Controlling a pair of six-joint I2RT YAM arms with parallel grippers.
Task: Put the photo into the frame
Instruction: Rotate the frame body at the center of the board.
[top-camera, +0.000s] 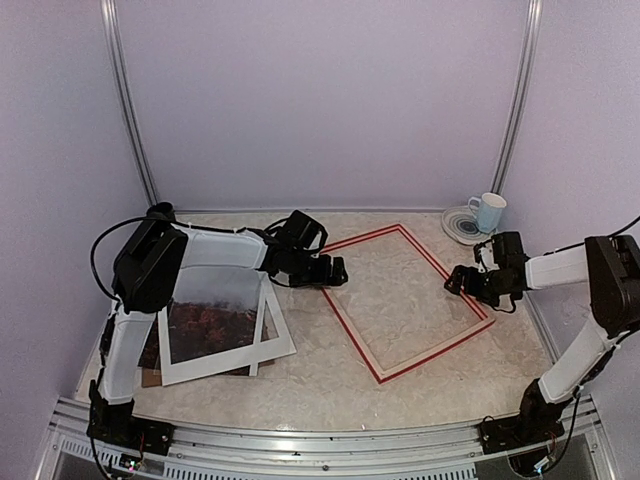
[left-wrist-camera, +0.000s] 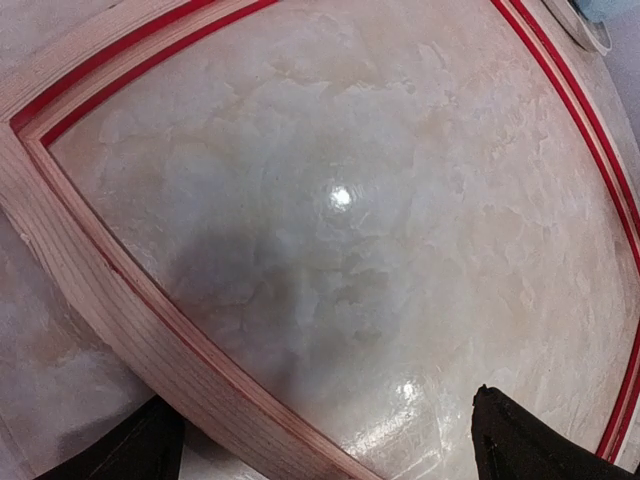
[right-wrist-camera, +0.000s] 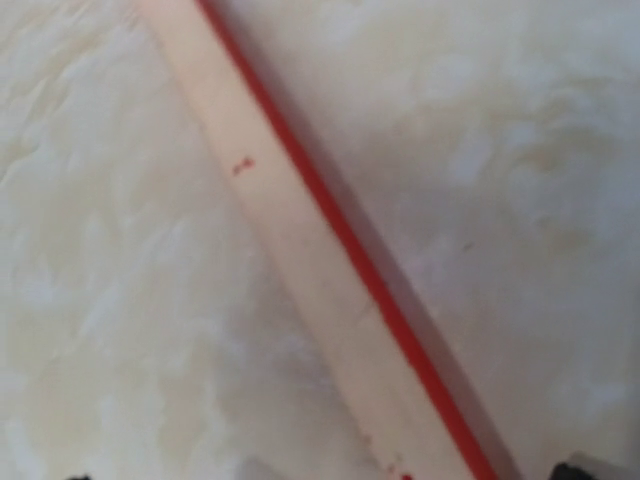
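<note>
The photo (top-camera: 213, 312) lay lower left from above, under a white mat (top-camera: 280, 347); left claw (top-camera: 338, 272) and right claw (top-camera: 456, 283) hung wide open by the frame (top-camera: 436, 351). The left wrist saw the frame (left-wrist-camera: 100, 290) empty, the right wrist its edge (right-wrist-camera: 290, 240). Next, probably: straighten the frame.

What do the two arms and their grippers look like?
The left arm and right arm have white links and bulky black joints. The left gripper and right gripper are black. Thin black cables loop beside each arm. No markings readable.
</note>
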